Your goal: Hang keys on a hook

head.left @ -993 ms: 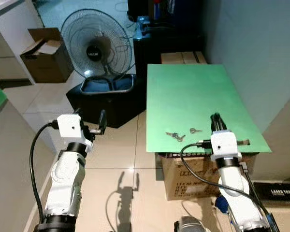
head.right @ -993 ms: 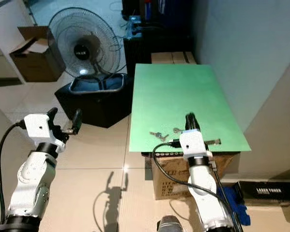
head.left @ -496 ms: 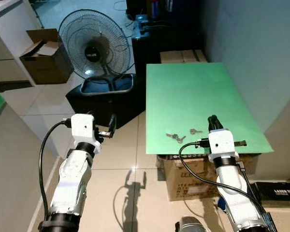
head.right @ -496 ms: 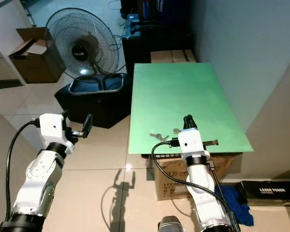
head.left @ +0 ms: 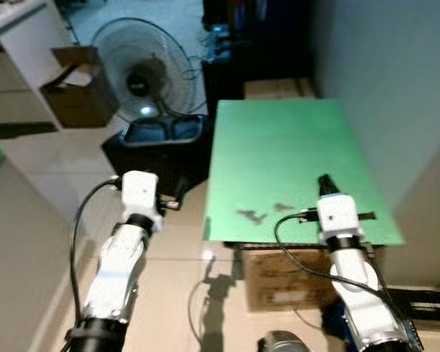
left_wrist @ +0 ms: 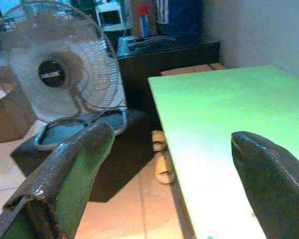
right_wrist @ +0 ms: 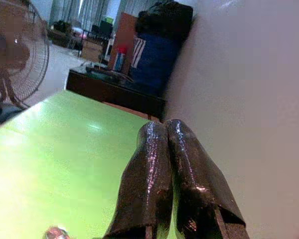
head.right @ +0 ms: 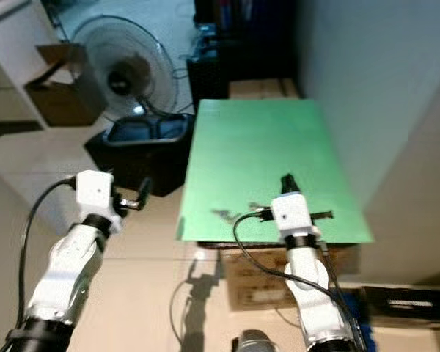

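Two small sets of keys [head.left: 251,215] lie blurred near the front edge of the green table top [head.left: 286,139], one a little right of the other [head.left: 282,207]. My right gripper [head.left: 324,180] is over the table's front right part, just right of the keys, fingers pressed together and empty; its shut fingers [right_wrist: 149,169] point along the green surface. My left gripper [head.left: 177,198] hovers over the floor just left of the table's front corner. Its fingers [left_wrist: 70,164] stand wide apart, with nothing between them.
A standing fan [head.left: 143,70] rests on a black box [head.left: 158,147] left of the table. An open cardboard box [head.left: 77,95] sits further left by white furniture. A dark cabinet [head.left: 257,62] stands behind the table, a grey wall to its right. A cardboard carton [head.left: 286,279] supports the table.
The view has shifted and blurred, so the camera moved. My left arm has swung rightward, closer to the table's front left corner. The right gripper stays by the keys.
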Controlling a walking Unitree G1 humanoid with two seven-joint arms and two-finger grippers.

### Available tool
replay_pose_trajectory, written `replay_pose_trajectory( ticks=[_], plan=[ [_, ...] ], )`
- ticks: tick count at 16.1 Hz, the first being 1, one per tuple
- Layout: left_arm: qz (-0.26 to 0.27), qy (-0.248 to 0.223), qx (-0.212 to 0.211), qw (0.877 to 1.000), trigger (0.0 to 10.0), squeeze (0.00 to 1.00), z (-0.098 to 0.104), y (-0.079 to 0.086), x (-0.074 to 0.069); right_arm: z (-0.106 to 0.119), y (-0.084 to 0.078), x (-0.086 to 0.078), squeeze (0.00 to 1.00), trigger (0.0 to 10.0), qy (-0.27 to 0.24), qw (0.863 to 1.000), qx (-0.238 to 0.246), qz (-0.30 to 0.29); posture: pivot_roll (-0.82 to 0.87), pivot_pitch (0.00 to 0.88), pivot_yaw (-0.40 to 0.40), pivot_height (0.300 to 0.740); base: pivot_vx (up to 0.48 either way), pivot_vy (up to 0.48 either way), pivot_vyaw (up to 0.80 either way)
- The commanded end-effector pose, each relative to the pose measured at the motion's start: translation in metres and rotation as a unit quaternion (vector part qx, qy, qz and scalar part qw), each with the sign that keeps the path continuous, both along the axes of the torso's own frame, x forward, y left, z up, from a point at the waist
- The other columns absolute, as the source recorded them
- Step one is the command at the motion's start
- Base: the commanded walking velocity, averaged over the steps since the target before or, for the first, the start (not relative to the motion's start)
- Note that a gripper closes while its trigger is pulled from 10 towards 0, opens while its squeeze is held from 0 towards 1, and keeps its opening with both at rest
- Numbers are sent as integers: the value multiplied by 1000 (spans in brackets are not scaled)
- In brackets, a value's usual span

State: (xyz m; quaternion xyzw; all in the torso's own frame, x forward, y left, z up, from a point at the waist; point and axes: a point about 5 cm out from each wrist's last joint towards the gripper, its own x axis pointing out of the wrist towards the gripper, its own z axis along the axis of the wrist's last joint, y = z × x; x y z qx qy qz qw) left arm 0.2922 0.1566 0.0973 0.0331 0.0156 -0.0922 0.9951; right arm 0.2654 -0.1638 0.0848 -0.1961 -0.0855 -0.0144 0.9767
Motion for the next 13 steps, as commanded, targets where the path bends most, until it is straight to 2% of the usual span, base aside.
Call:
replay_pose_trajectory(
  ticks=[1, 6, 8, 13],
  plan=[
    [9, 20, 13, 1000, 10000, 0, -6, 8, -1, -2, 6, 0, 0, 10000, 6, 1000, 5, 7, -262, 0, 136, 713, 0, 0, 0],
    [21, 26, 51, 998, 10000, 0, -11, 7, -2, -5, 9, 0, 0, 10000, 18, 1000, 3, 13, -259, 0, 132, 713, 0, 0, 0],
    [21, 29, 54, 998, 10000, 0, -12, 6, -2, -7, 9, 0, 0, 10000, 22, 1000, 3, 12, -259, 0, 132, 713, 0, 0, 0],
    [15, 29, 59, 998, 10000, 0, -13, 0, -6, -10, 8, -3, 0, 10000, 31, 999, 4, 11, -260, 0, 134, 713, 480, 0, 0]
  ],
)
